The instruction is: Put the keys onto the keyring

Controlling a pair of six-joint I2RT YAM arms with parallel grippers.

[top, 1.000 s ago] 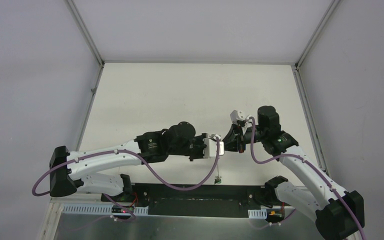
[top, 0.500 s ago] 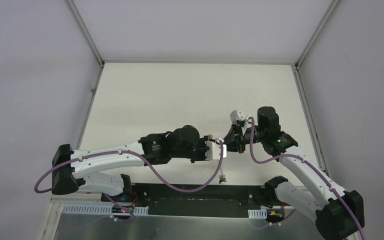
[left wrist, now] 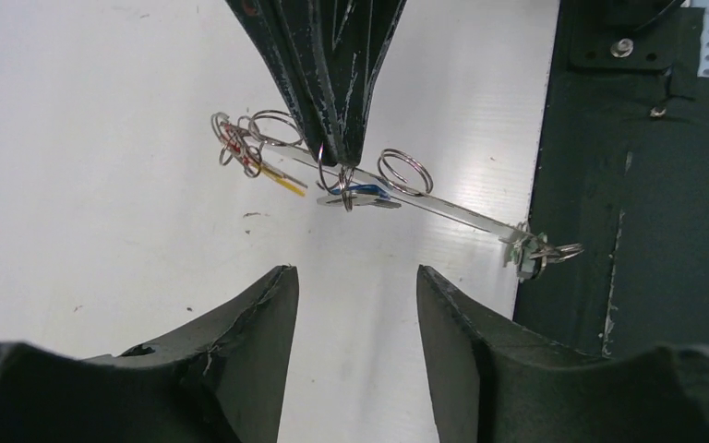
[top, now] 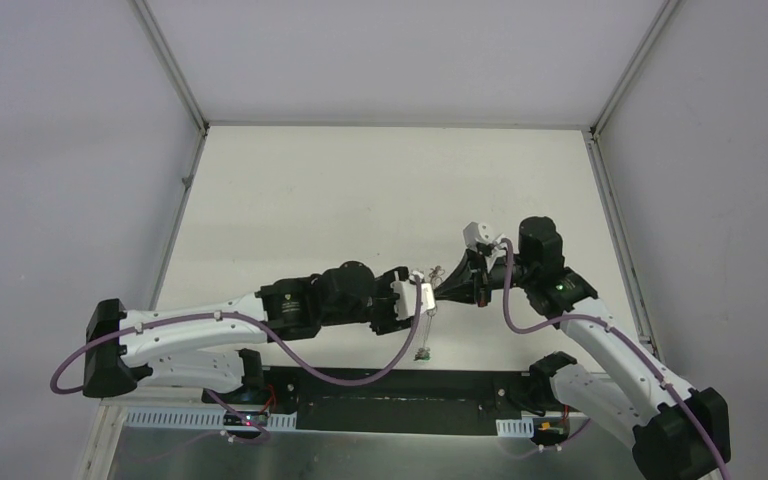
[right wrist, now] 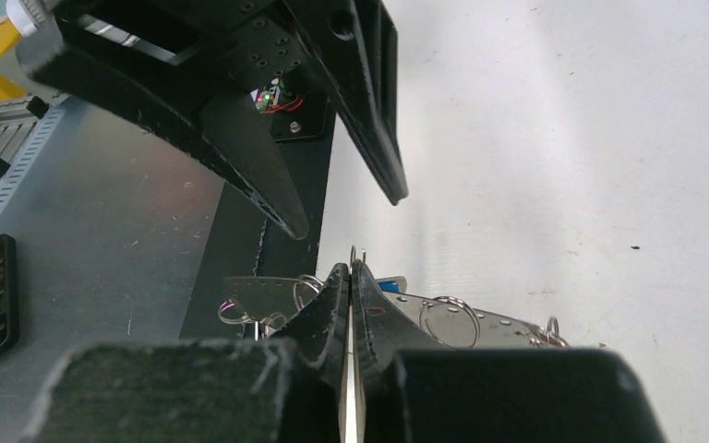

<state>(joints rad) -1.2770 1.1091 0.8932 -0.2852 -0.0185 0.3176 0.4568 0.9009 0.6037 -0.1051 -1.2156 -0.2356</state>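
Observation:
The keyring (left wrist: pixel 457 211) hangs edge-on over the white table, a thin dark hoop with silver split rings (left wrist: pixel 402 172) along it. My right gripper (left wrist: pixel 337 159) comes in nearly level from the right and is shut on one split ring at the hoop's rim. A blue-tagged key (left wrist: pixel 362 195) hangs just under those tips, a red-tagged key (left wrist: pixel 233 143) sits at the hoop's far end, and a green-tagged key (left wrist: pixel 528 255) at its near end. My left gripper (left wrist: pixel 354 270) stands open and empty, a short way back from the hoop. In the top view the keyring (top: pixel 426 335) dangles below both grippers.
A black base plate (top: pixel 390 385) runs along the table's near edge, right under the hanging green key (top: pixel 422 355). A grey metal shelf (right wrist: pixel 102 231) lies on its near side. Grey enclosure walls stand to the left, right and back.
My left gripper has opened, let go of the hoop and drawn back to the left. The hoop's lower end has swung slightly left. The right gripper holds as before.

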